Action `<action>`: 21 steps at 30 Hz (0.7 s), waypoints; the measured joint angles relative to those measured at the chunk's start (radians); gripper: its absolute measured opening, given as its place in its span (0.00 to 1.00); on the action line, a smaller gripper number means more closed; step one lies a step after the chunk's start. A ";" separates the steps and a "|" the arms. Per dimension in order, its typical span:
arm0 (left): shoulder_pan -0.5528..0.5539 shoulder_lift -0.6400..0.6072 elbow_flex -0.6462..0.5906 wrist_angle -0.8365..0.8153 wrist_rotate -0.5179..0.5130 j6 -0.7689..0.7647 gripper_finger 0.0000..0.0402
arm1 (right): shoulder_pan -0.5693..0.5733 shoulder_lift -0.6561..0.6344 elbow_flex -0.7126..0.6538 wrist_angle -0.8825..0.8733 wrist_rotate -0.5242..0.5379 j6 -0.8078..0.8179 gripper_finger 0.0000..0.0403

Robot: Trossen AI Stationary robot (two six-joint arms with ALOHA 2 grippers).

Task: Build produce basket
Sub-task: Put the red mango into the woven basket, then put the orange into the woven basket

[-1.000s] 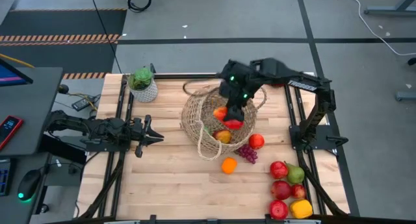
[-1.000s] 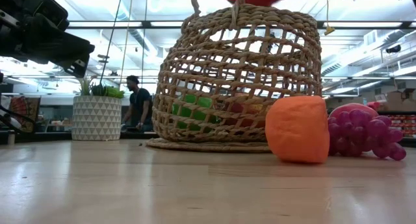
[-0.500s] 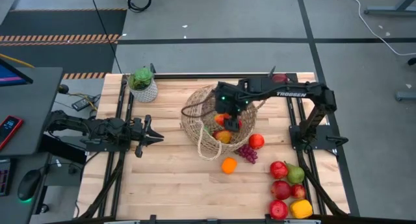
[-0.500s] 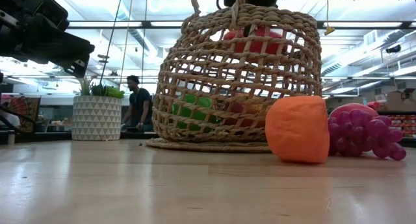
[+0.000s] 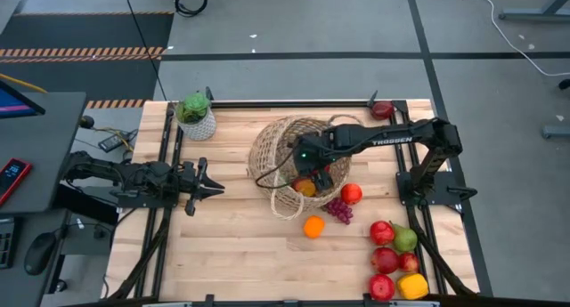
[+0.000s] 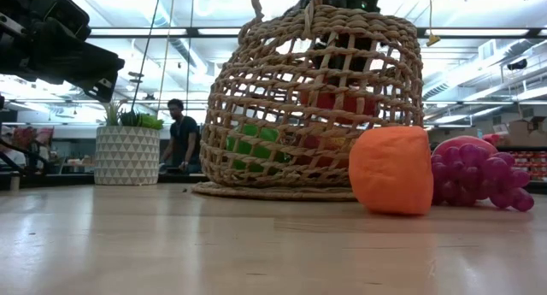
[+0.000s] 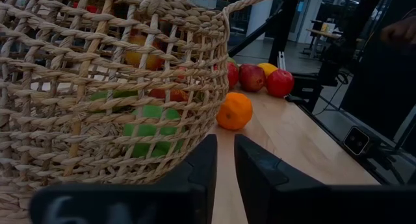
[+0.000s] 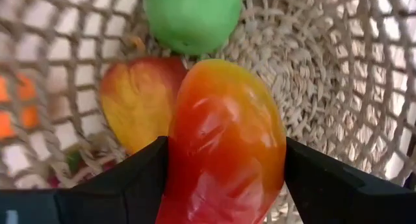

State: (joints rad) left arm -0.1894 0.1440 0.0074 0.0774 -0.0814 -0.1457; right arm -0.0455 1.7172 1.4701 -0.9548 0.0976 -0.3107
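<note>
1. While my right gripper [image 8: 224,178] clamps a red-orange pepper [image 8: 224,136] between its two dark fingers, half spread around it, the fruit hangs about halfway up inside the basket [image 5: 283,165].
2. Beneath it lie a green apple [image 8: 192,16] and a yellow-red fruit [image 8: 140,100], the pepper close over both; I cannot tell whether it touches them.
3. A second ago I held this pepper above the rim; now my arm reaches down inside the weave, so the drop looks near, by my reckoning.
4. My left gripper [image 5: 207,188] waits slightly open and empty at the table's left side, pointed at the basket.
5. Outside remain an orange [image 5: 313,226], purple grapes [image 5: 339,210], a red fruit [image 5: 351,193] and a cluster of produce [image 5: 394,258] near my right corner, still to be loaded.
</note>
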 joint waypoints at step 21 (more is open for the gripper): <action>0.000 0.000 0.000 0.000 0.000 0.000 0.14 | -0.020 0.000 -0.066 0.113 -0.047 0.073 0.87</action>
State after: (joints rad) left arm -0.1894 0.1440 0.0074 0.0776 -0.0814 -0.1455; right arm -0.0650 1.7174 1.4036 -0.8413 0.0509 -0.2379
